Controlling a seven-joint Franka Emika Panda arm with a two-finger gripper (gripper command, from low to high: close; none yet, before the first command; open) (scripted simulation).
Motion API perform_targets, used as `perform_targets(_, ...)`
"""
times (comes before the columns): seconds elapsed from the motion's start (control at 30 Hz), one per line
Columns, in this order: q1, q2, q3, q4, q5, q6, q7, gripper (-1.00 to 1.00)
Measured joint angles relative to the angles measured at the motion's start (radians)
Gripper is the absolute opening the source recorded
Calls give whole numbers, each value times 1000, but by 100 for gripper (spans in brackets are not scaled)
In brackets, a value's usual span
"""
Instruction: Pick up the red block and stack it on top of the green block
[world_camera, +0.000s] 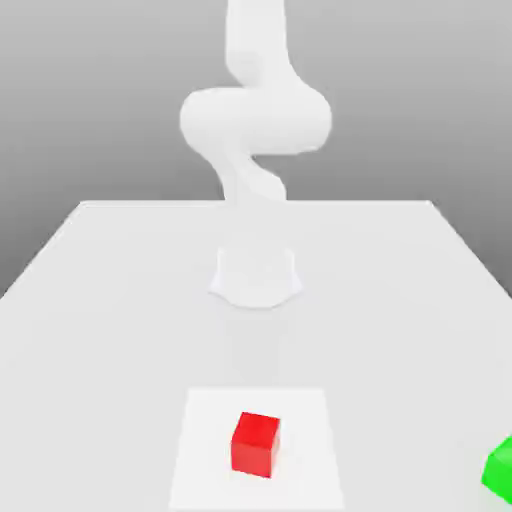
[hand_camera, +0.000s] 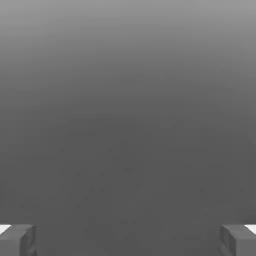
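The red block (world_camera: 256, 443) is a small cube resting on the white table (world_camera: 90, 300) near its front edge, on a paler square patch (world_camera: 200, 450). At the exterior view's right edge sits the green block (world_camera: 500, 465), partly cut off, well apart from the red one. The white arm (world_camera: 255, 110) rises from its base (world_camera: 256, 275) at the middle of the table, behind the red block. In the hand view my gripper (hand_camera: 128, 241) stands open, its two grey fingertips (hand_camera: 17, 241) far apart with nothing between them, facing plain grey background.
The table's far edge (world_camera: 256, 203) runs behind the arm's base. Bare table surface lies on both sides of the base and between the two blocks.
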Motion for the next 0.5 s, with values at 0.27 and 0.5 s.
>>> perform_targets(0.27,-39,297,37,-110,-21,144,96,0)
perform_targets(0.5,-57,551,52,-204,-35,268,176,0)
